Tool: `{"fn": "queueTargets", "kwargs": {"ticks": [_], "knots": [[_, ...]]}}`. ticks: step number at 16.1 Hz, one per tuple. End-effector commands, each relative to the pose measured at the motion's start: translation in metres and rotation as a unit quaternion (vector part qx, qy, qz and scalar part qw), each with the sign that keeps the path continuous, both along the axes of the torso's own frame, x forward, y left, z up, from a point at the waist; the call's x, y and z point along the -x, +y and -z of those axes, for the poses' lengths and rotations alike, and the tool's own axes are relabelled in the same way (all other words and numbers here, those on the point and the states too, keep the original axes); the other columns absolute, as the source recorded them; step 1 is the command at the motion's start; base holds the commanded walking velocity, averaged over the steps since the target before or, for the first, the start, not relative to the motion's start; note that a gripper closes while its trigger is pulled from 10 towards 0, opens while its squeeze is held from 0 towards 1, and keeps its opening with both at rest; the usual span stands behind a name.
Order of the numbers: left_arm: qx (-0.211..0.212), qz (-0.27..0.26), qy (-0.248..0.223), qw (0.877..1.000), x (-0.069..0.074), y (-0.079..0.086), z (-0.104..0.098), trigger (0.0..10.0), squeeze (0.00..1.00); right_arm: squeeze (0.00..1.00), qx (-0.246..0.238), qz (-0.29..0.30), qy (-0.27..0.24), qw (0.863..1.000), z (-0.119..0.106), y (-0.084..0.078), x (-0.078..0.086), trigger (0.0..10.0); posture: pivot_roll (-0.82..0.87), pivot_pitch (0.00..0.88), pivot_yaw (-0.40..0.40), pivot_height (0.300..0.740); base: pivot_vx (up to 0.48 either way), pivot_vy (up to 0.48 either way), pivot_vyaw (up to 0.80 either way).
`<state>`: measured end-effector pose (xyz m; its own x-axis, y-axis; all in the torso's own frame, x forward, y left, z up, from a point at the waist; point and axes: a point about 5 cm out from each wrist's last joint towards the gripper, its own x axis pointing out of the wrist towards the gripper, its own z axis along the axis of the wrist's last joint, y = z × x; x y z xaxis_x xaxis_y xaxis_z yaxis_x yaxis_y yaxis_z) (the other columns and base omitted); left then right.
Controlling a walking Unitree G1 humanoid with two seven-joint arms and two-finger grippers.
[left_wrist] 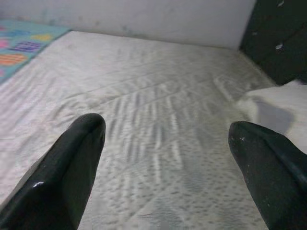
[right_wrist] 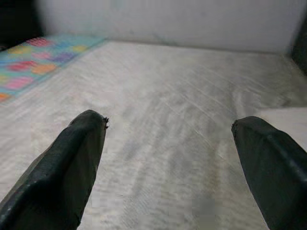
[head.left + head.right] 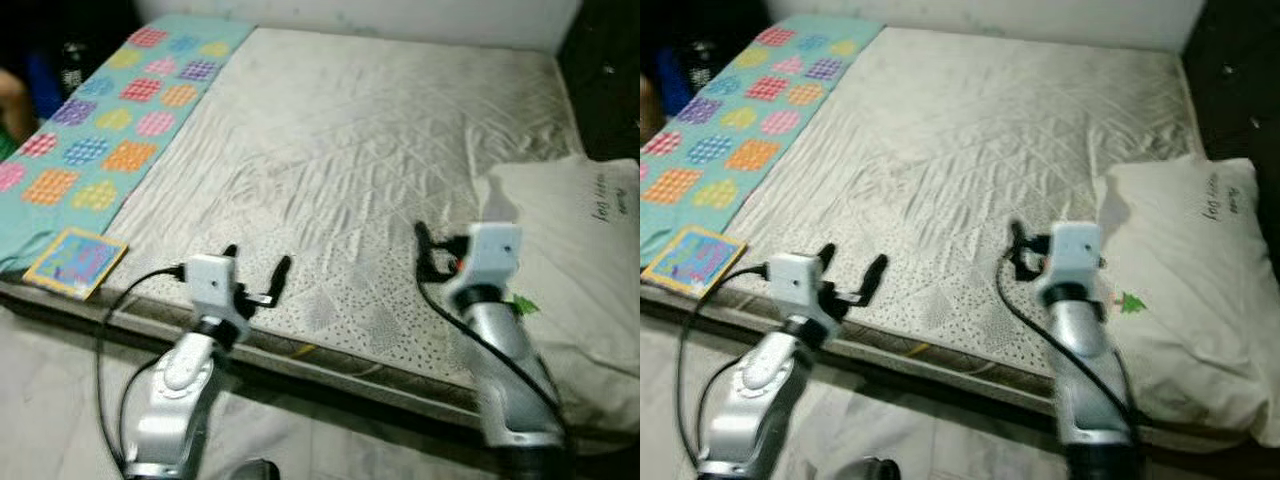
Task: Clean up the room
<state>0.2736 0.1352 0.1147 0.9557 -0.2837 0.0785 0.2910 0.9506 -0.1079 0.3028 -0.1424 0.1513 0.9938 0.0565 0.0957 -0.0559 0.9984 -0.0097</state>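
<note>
Both grippers, left (image 3: pixel 258 272) and right (image 2: pixel 168 134), spread wide, empty over mattress (image 3: pixel 340 150). Pillow (image 3: pixel 580 270) probably soft, light; pinch a corner.

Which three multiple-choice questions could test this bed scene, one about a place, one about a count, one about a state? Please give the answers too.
1. Where does the white pillow lie on the mattress?
A. on the robot's right side
B. on the robot's left side
C. in the middle

2. How many robot tools are over the near edge of the mattress?
A. one
B. two
C. three

3. What is the state of the left tool?
A. shut on the pillow
C. shut on nothing
B. open and empty

Answers: 1 A, the pillow lies beside the right tool. 2 B, one on each arm. 3 B, its fingers stand apart with only mattress between.
</note>
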Motion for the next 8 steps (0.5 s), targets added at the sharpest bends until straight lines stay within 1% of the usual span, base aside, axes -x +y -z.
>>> {"fn": "queueTargets", "kwargs": {"ticks": [1, 8], "knots": [[0.001, 0.012, 0.000, 1.000, 0.0002, -0.0043, -0.0005, 10.0, 0.00, 0.00, 0.006, 0.010, 0.007, 1.000, 0.0048, -0.0079, 0.0032, 10.0, -0.03, 0.151, 0.049, 0.740, 0.281, 0.000, 0.00], [-0.001, 0.013, 0.002, 1.000, 0.0001, -0.0046, 0.0003, 10.0, 0.00, 0.00, 0.004, 0.011, 0.008, 1.000, 0.0063, -0.0077, 0.0024, 10.0, -0.03, 0.146, 0.049, 0.740, 0.292, 0.000, 0.00]]}}
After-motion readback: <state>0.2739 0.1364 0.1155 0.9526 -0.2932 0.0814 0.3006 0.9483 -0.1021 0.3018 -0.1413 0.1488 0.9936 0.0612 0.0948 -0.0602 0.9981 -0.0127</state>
